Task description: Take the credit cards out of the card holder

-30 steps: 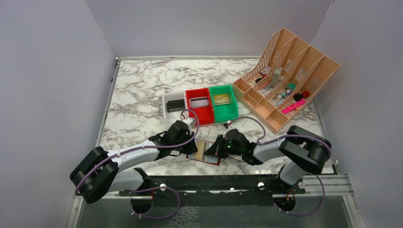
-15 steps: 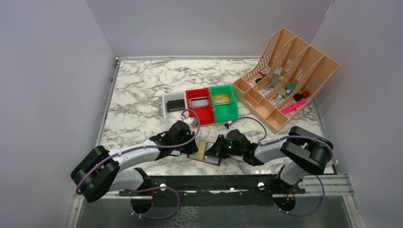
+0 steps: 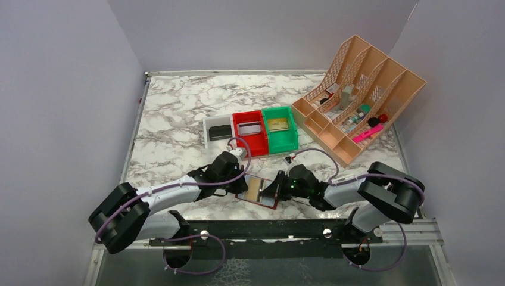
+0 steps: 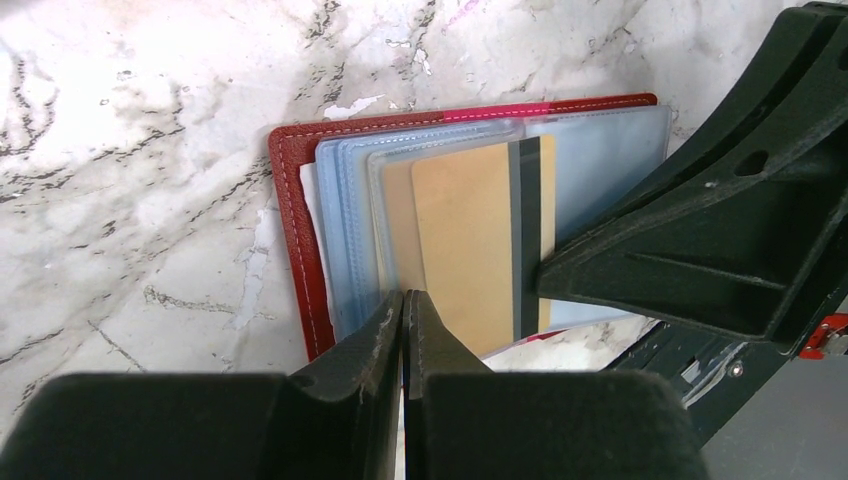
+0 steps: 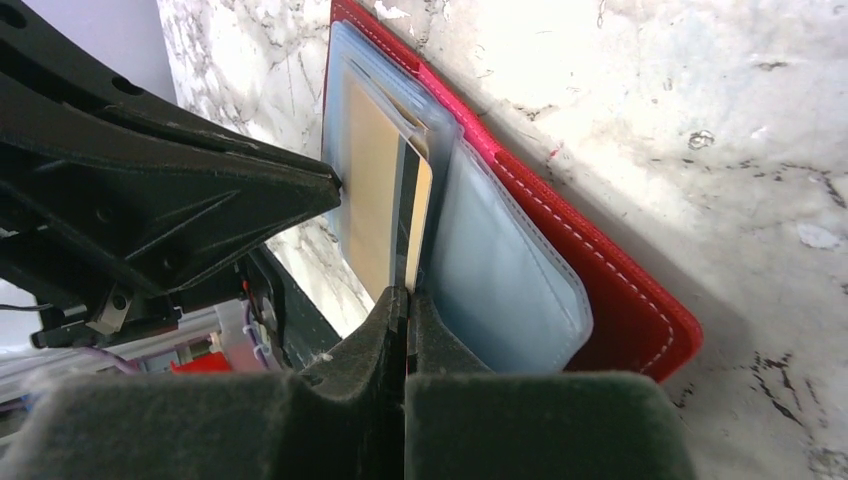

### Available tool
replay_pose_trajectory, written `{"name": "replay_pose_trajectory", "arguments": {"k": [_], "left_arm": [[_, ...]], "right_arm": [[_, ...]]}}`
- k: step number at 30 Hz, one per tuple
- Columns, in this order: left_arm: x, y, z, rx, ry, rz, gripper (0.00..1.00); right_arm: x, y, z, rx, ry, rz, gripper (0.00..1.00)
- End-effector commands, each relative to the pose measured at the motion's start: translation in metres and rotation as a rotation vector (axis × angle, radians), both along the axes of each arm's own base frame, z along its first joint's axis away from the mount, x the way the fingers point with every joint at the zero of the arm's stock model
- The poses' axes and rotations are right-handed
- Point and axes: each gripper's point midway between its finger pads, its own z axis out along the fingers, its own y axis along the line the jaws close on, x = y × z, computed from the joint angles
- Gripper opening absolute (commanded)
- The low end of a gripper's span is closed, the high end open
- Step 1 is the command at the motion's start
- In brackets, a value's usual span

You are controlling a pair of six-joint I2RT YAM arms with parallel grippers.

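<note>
**Card holder (image 4: pixel 292 215), one.** Dark red, lying open and flat on the marble table (image 3: pixel 178 101) at its near edge, between the two arms. Several light-blue clear sleeves were fanned over its face; they overlapped too closely to count.

**Credit cards, four seen.**
- Striped gold card (image 4: pixel 465 250), one: on the holder's sleeves, its pale end under clear plastic and the rest bare, with the black stripe along the far side.
- Black card (image 3: pixel 219 132), one: in the white bin (image 3: pixel 206 132).
- Silver card (image 3: pixel 250 128), one: in the red bin (image 3: pixel 257 149).
- Second gold card (image 3: pixel 277 124), one: in the green bin (image 3: pixel 284 143).

**Bins, three.** They stood in a touching row at mid-table, well apart from the holder.

**Grippers, two.**
- Left gripper (image 4: pixel 405 300): fingers pressed together on the near edge of the holder's sleeves.
- Right gripper (image 5: pixel 405 297): fingers closed on the striped edge of the striped gold card, opposite the left one.

**Peach desk organiser (image 3: pixel 390 71), one.** It stood at the far right, and its small contents were too tiny to name.

**Hard to make out.**
- From above, both grippers covered the holder's ends.
- In the left wrist view, the fingers cut off the holder's near edge.
- Whether other sleeves held cards could not be told.
</note>
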Motion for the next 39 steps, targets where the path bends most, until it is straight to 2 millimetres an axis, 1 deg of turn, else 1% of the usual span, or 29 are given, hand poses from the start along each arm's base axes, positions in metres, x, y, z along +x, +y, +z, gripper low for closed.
{"name": "replay_pose_trajectory", "arguments": {"k": [1, 8, 12, 15, 17, 21, 23, 25, 28, 34, 37, 38, 39], "left_arm": [[-0.002, 0.015, -0.011, 0.086, 0.015, 0.026, 0.08], [-0.002, 0.016, -0.010, 0.085, 0.015, 0.027, 0.08], [-0.003, 0.008, -0.001, 0.048, 0.006, 0.000, 0.09], [0.000, 0.002, 0.014, 0.021, -0.028, -0.020, 0.17], [0.005, -0.004, 0.029, -0.013, -0.063, -0.015, 0.20], [0.016, -0.015, 0.058, -0.076, -0.125, 0.009, 0.33], [0.018, -0.021, 0.066, -0.099, -0.142, -0.006, 0.38], [0.016, -0.029, 0.068, -0.122, -0.140, -0.044, 0.41], [0.011, -0.034, 0.057, -0.109, -0.108, -0.082, 0.42], [-0.002, -0.035, 0.019, -0.015, -0.026, -0.133, 0.41], [-0.004, -0.029, 0.005, 0.029, 0.000, -0.105, 0.36], [-0.005, -0.027, 0.000, 0.041, 0.008, -0.101, 0.33], [-0.006, -0.026, -0.003, 0.051, 0.019, -0.102, 0.28]], "right_arm": [[0.004, -0.010, -0.002, -0.016, -0.026, -0.026, 0.03], [0.005, -0.024, -0.007, -0.057, -0.019, -0.056, 0.03], [0.007, -0.022, -0.006, -0.052, -0.013, -0.061, 0.05], [0.010, -0.023, -0.008, -0.047, 0.006, -0.095, 0.05], [0.011, -0.025, -0.011, -0.052, 0.013, -0.117, 0.05], [0.012, -0.028, -0.019, -0.107, 0.014, -0.111, 0.05], [0.012, -0.026, -0.020, -0.116, 0.012, -0.095, 0.05], [0.011, -0.025, -0.019, -0.109, 0.013, -0.087, 0.05], [0.012, -0.025, -0.018, -0.108, 0.006, -0.089, 0.05], [0.013, -0.028, -0.017, -0.110, -0.002, -0.104, 0.05], [0.014, -0.030, -0.017, -0.103, -0.003, -0.121, 0.05], [0.015, -0.031, -0.018, -0.103, 0.001, -0.132, 0.06], [0.015, -0.033, -0.019, -0.103, 0.008, -0.144, 0.06]]}}
